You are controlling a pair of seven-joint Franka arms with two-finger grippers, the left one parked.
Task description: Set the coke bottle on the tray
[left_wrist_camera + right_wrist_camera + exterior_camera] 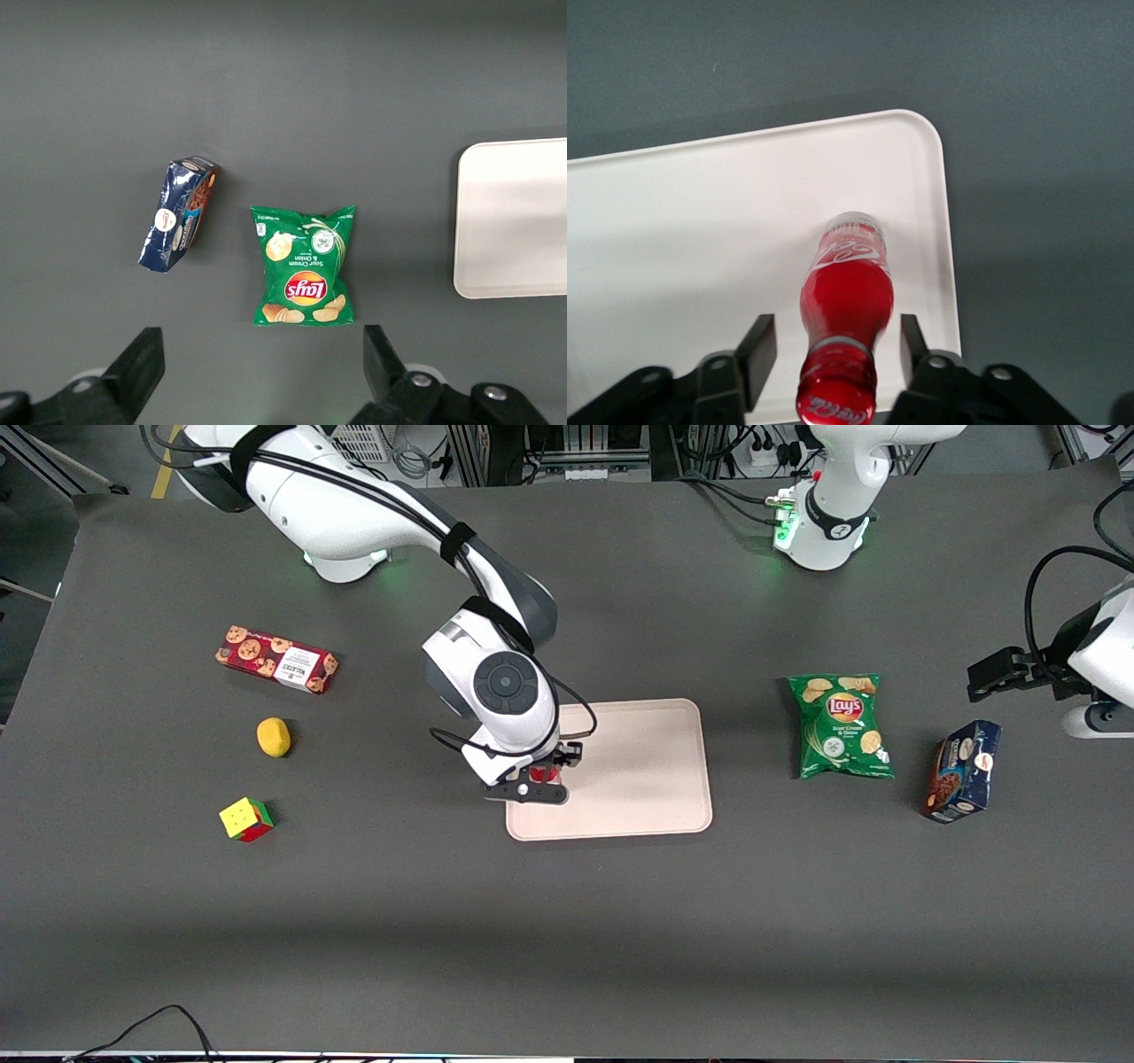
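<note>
coke bottle standing on the tray

standing upright: coke bottle [844,310] on the tray [647,779], close to a rounded corner at the working arm's end (red cap up, clear base down on the pale floor). hovering over it: gripper [837,350], 2 fingers [757,347] spread apart, 1 on each side of the neck, neither touching. lying on the dark surface [567,921] toward the parked arm's end: green chips bag [840,724].
</note>
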